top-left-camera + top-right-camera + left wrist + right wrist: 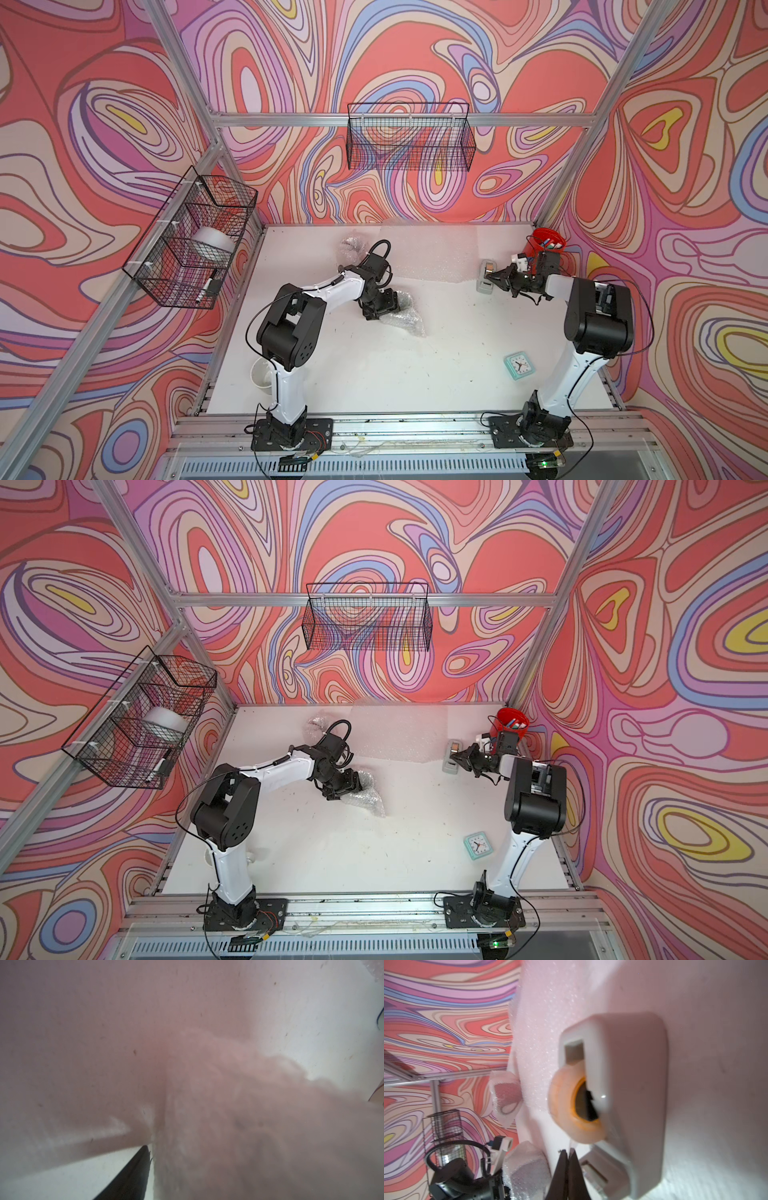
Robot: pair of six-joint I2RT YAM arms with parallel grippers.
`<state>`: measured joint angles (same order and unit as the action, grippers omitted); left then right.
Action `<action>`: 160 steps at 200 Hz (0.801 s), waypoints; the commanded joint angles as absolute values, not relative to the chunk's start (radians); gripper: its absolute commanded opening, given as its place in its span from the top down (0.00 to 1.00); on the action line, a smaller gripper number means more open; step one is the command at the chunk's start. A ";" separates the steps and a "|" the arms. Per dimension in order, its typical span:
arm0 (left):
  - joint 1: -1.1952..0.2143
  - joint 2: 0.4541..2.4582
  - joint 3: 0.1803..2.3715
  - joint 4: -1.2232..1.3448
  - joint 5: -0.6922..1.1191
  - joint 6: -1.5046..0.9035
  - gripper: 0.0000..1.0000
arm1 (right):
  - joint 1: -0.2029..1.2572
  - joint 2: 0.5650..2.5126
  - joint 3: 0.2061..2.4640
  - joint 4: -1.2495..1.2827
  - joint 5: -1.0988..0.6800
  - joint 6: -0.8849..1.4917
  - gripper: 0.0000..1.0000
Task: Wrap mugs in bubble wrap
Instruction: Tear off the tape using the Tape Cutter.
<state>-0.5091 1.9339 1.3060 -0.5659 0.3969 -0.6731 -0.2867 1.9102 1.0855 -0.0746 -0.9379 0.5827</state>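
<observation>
Reaching toward the middle of the surface (374,374), the left arm (328,286) bends its wrist steeply down, its jaws set against a crumpled bundle of bubble wrap (409,320). The left wrist view is too blurred to tell whether they grip it (only one dark finger (128,1178) shows beside the bundle). The right arm (598,316) rises from its base and folds at the elbow, wrist level and aimed at a tape dispenser (485,276); its jaws are pressed together just beside the tape roll (577,1105). A flat bubble wrap sheet (428,253) lies at the back, a second wrapped bundle (353,243) near it. A white mug (261,372) stands beside the left arm's lower link.
</observation>
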 commanded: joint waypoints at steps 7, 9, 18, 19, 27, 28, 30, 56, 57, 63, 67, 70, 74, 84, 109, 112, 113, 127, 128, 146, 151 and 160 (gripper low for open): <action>-0.507 1.937 1.281 -0.596 0.387 -0.663 0.31 | -0.282 1.788 1.009 0.053 -1.031 0.634 1.00; -0.506 1.937 1.281 -0.595 0.387 -0.663 0.31 | -0.282 1.784 1.004 0.050 -1.030 0.635 1.00; -0.506 1.938 1.281 -0.597 0.386 -0.662 0.31 | -0.281 1.777 0.988 0.021 -1.033 0.623 1.00; -0.506 1.938 1.282 -0.597 0.386 -0.662 0.31 | -0.281 1.777 0.987 0.016 -1.033 0.622 1.00; -0.507 1.937 1.282 -0.597 0.389 -0.661 0.31 | -0.273 1.733 0.967 -0.012 -1.031 0.605 1.00; -0.507 1.937 1.282 -0.597 0.389 -0.660 0.31 | -0.272 1.729 0.964 -0.018 -1.028 0.603 1.00; -0.507 1.938 1.282 -0.598 0.389 -0.660 0.31 | -0.271 1.723 0.960 -0.027 -1.024 0.597 1.00; -0.508 1.933 1.279 -0.601 0.388 -0.661 0.31 | -0.226 1.620 0.889 -0.239 -0.939 0.509 1.00; -0.508 1.934 1.278 -0.602 0.387 -0.661 0.31 | -0.225 1.616 0.885 -0.245 -0.937 0.509 1.00; -0.506 1.934 1.278 -0.602 0.388 -0.663 0.31 | -0.215 1.589 0.859 -0.271 -0.925 0.505 1.00; -0.506 1.935 1.278 -0.601 0.389 -0.665 0.31 | -0.208 1.573 0.844 -0.287 -0.919 0.502 1.00; -0.506 1.936 1.278 -0.601 0.388 -0.664 0.31 | -0.200 1.561 0.833 -0.300 -0.913 0.499 1.00; -0.506 1.937 1.278 -0.601 0.391 -0.666 0.31 | -0.192 1.545 0.818 -0.320 -0.903 0.494 1.00; -0.507 1.939 1.280 -0.602 0.395 -0.669 0.31 | -0.171 1.500 0.786 -0.362 -0.870 0.488 1.00; -0.506 1.943 1.284 -0.603 0.398 -0.673 0.31 | -0.160 1.402 0.725 -0.444 -0.763 0.489 1.00; -0.506 1.943 1.284 -0.602 0.399 -0.675 0.31 | -0.159 1.396 0.723 -0.456 -0.743 0.487 1.00; -0.506 1.943 1.284 -0.602 0.400 -0.675 0.31 | -0.160 1.395 0.722 -0.460 -0.736 0.486 1.00; -0.506 1.944 1.288 -0.597 0.404 -0.675 0.31 | -0.158 1.396 0.721 -0.499 -0.634 0.472 1.00; -0.506 1.944 1.288 -0.597 0.405 -0.675 0.31 | -0.159 1.397 0.722 -0.502 -0.625 0.471 1.00; -0.506 1.947 1.296 -0.600 0.408 -0.677 0.31 | -0.160 1.433 0.741 -0.531 -0.524 0.455 1.00; -0.506 1.946 1.296 -0.600 0.408 -0.677 0.31 | -0.160 1.444 0.745 -0.529 -0.511 0.455 1.00; -0.507 1.944 1.295 -0.598 0.408 -0.678 0.31 | -0.159 1.471 0.759 -0.535 -0.498 0.451 1.00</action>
